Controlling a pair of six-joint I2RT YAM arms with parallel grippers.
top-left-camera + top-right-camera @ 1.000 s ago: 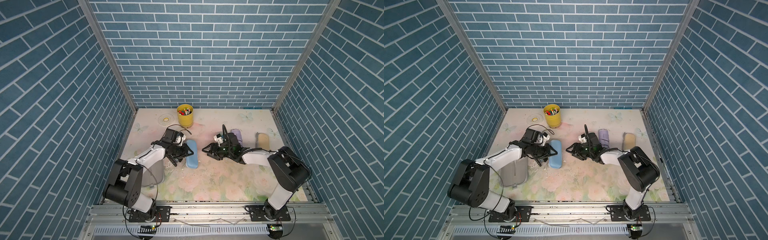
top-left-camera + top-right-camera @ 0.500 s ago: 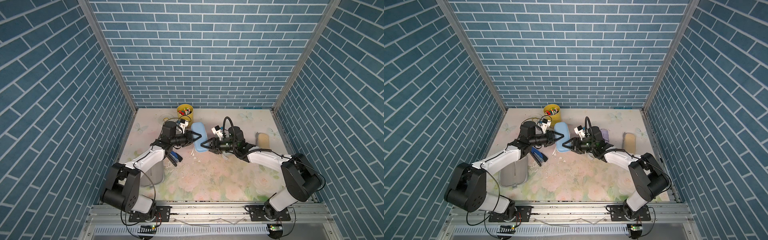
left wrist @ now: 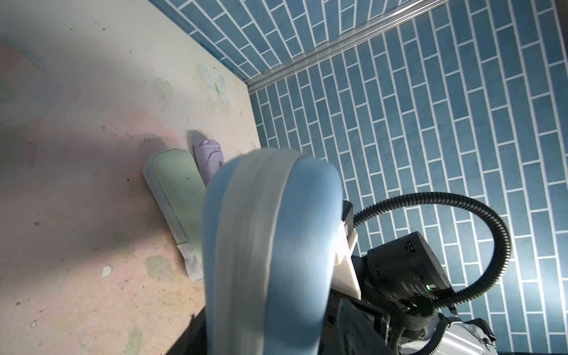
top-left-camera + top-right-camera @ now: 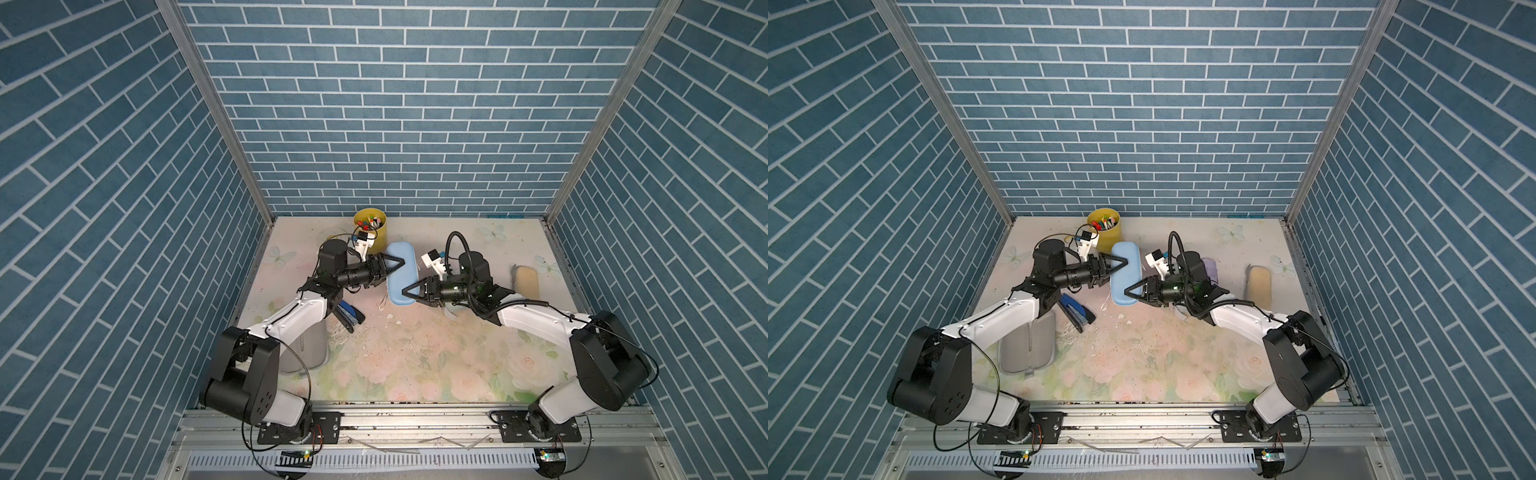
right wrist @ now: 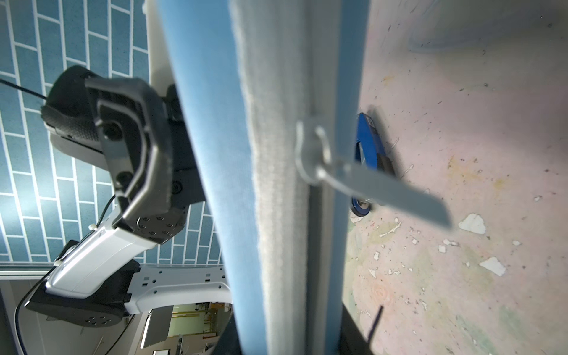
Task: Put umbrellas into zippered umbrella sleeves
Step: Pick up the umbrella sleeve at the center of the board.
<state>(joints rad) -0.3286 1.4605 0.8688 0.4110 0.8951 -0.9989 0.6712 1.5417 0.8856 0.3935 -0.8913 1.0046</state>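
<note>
Blue sleeve (image 4: 405, 274): aloft over the far half of the table (image 4: 415, 353), between both grippers, lengthwise front to back in both top views
Zip: grey tape seemingly shut along the stretch in view, pull (image 5: 313, 159) dangling sideways in the right wrist view; full closure not checkable
Left gripper (image 4: 402, 262): at the sleeve's far half, one finger (image 5: 132, 147) close along a blue face; pinching or loose, cannot tell
Right gripper (image 4: 407, 289): at the sleeve's near end, jaws either side of it; clamped or slack, cannot tell
Contents: hidden; only one umbrella loose in view, so probably loaded
Mint sleeve (image 3: 176, 187): flat on the table, closed, mostly under the right arm in the top views; likely filled
Tan sleeve (image 4: 527, 280): flat near the right wall, closed as far as visible; likely filled
Lilac umbrella (image 3: 210, 156): loose on the table, touching or just beside the mint sleeve; not packed
Grey case (image 4: 1027, 345): splayed open, inside up, partly under the left arm; probably the lilac sleeve, empty
Done, by judgement: three of four, given a shut blue zip
To do: blue sleeve down on the table, lilac umbrella into the open case, zip round
Risk: a drop between grippers with neither grip sure
Bystanders: cup (image 4: 371, 226) at the back, stapler (image 4: 1077, 316) below the left forearm, both apart from the jaws
</note>
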